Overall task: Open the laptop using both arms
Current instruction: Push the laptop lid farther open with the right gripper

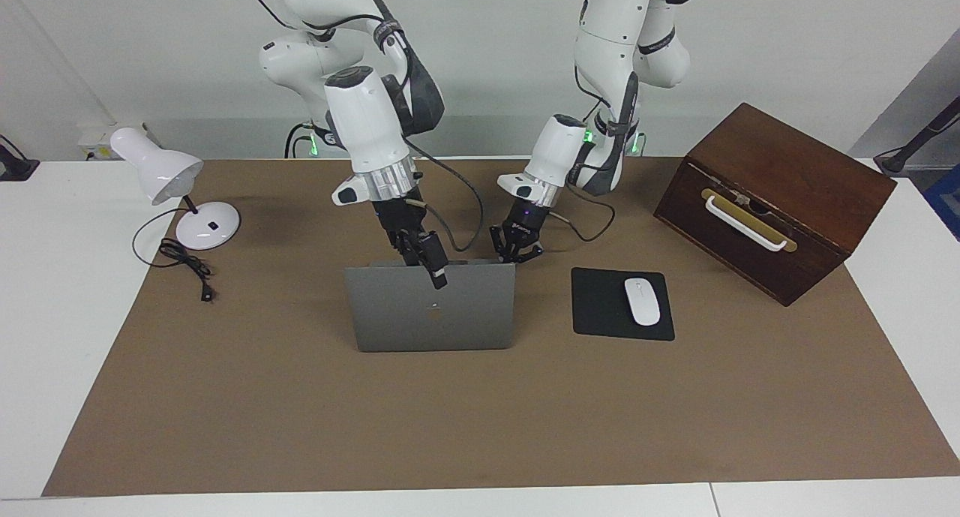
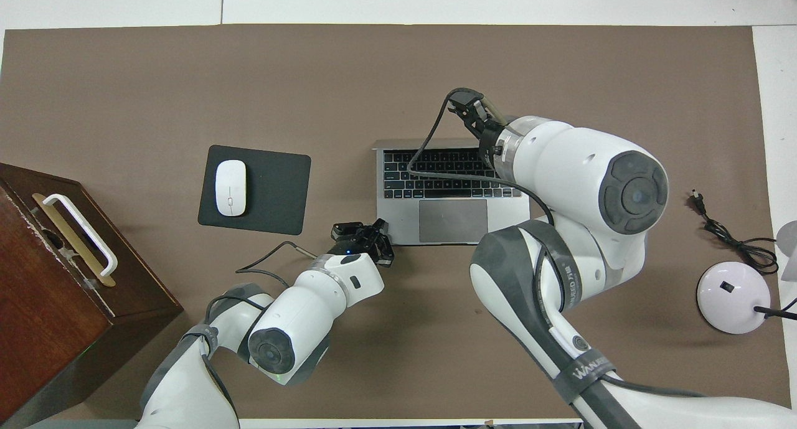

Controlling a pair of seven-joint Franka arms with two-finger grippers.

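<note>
L arm: comes in low, cut off at the frame edge in the overhead view. My left gripper [image 1: 517, 250] [image 2: 363, 235] sits at the corner of the thin silver-grey metal laptop [image 1: 431, 314] [image 2: 453, 192] base, on the robot-side edge, toward the L arm's end. Fingers look spread, tips down at the base corner; can't tell if they actually press on it.

Laptop: mid table on the brown mat [image 1: 450, 419] [image 2: 373, 74], open. Black keyboard and grey trackpad face the robots, lid stands steep, logo side faces away from the robots. Part of keyboard and the base edge toward the R arm's end are hidden under the R arm's wrist in the overhead view. Screen itself not visible in either view.

R arm: big white link covers much of the overhead view. My right gripper [image 1: 431, 266] [image 2: 470, 105] is at the lid's top edge, one finger in front of the lid's outer face. Pinched or just hooked? Cannot tell.

Beside the laptop toward L arm's end: black rectangular mouse pad [image 1: 600, 307] [image 2: 274, 189] w/ white mouse [image 1: 642, 301] [image 2: 230, 187] on it. Dark brown wooden box [image 1: 780, 202] [image 2: 56, 279] w/ white handle at that end, partly cut off overhead. White desk lamp [image 1: 180, 194] [image 2: 735, 295] at the R arm's end; its shade is cut off overhead.
</note>
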